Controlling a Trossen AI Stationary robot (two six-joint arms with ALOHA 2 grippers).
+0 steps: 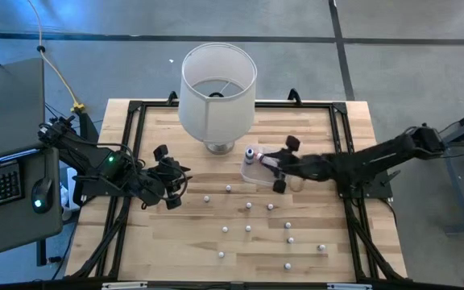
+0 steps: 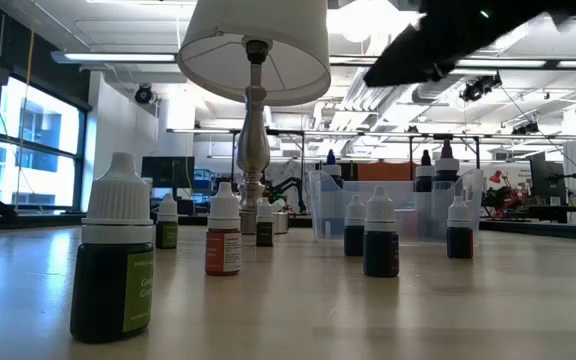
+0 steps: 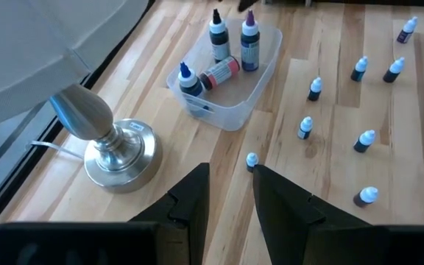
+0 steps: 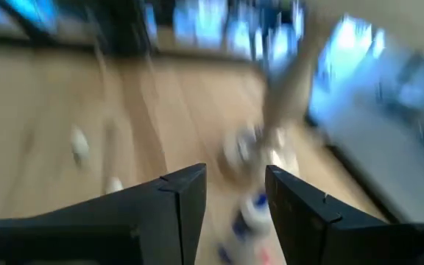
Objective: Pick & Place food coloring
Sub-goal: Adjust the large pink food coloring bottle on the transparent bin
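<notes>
Several tiny white-capped food coloring bottles [image 1: 248, 229] stand upright and scattered on the wooden table's near half. Bigger bottles stand and lie inside the clear plastic tub [image 3: 230, 110]. My right gripper [image 1: 266, 161] hovers over the tub, open, with nothing between its fingers; its wrist view [image 4: 234, 195] is blurred. My left gripper [image 1: 177, 174] hangs open and empty above the table's left side, beside the lamp. In the left wrist view it [image 3: 230, 188] points toward the tub, with one bottle [image 3: 251, 160] just beyond its fingertips.
A lamp with a big white shade [image 1: 217, 89] and a round metal base [image 3: 116, 151] stands at the far centre, close to the tub's left side. A black frame [image 1: 341, 129] edges the table. A keyboard and mouse [image 1: 39, 193] lie off the table's left.
</notes>
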